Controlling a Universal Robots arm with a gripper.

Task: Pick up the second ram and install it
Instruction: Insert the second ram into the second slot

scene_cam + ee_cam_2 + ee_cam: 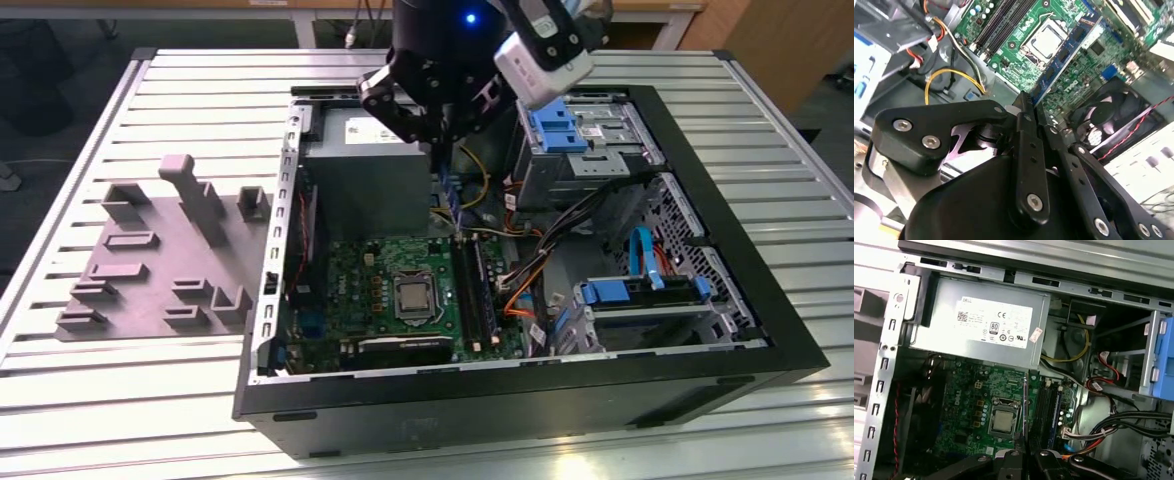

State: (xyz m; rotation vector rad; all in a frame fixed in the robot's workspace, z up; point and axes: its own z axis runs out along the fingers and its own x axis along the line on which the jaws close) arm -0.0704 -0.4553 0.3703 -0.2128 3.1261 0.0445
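Observation:
My gripper point(441, 140) hangs over the open computer case, shut on the second ram point(450, 200). The ram is a thin stick that points down toward the green motherboard point(387, 290). In the second wrist view the ram point(1069, 47) runs out from between the fingertips of the gripper point(1026, 105), its small black chips facing the camera. In the first wrist view the ram point(1025, 405) is edge-on above the gripper point(1026, 455), just beside the CPU socket point(1003, 421). The long black memory slots point(474, 290) point(1046, 405) lie below it, and the stick is clear of them.
The grey power supply point(360, 170) point(974, 322) stands close behind the gripper. Blue drive bays point(561, 125) and loose cables point(534, 260) crowd the exterior view's right. A black fan point(1104, 117) sits beside the board. The grey holder tray point(147, 260) lies outside the case, at the exterior view's left.

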